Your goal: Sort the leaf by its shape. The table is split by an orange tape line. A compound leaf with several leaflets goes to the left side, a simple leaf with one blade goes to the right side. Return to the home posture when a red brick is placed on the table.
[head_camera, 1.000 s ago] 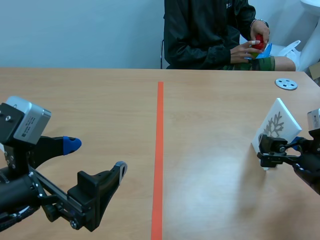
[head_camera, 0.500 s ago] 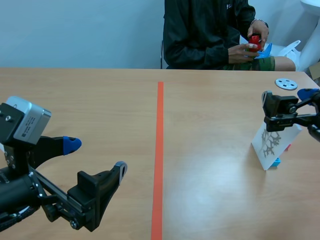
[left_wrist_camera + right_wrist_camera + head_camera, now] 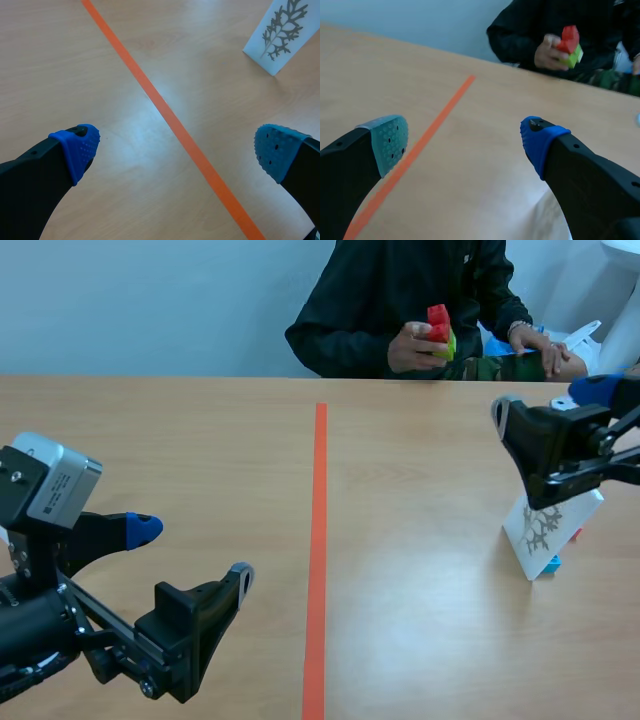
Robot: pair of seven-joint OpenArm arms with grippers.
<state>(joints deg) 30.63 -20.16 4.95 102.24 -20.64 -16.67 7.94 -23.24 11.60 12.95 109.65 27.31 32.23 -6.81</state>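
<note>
At the tabletop's (image 3: 420, 620) left, the left gripper (image 3: 192, 552) hovers low, fingers wide and empty. Beyond the tape line (image 3: 319, 540), a person's hand (image 3: 412, 345) holds the red brick (image 3: 438, 324) off the surface. Further right, the right gripper (image 3: 465, 134) hangs wide and empty above the leaf card (image 3: 545, 535), standing right of the line. Its leaf looks compound, so sorting seems undone.

The white leaf card (image 3: 540, 535), printed with a grey divided leaf, stands tilted right of the orange tape line (image 3: 318, 540), perhaps on a blue base. A person's hand (image 3: 410, 345) holds the red brick (image 3: 438, 317) aloft.
</note>
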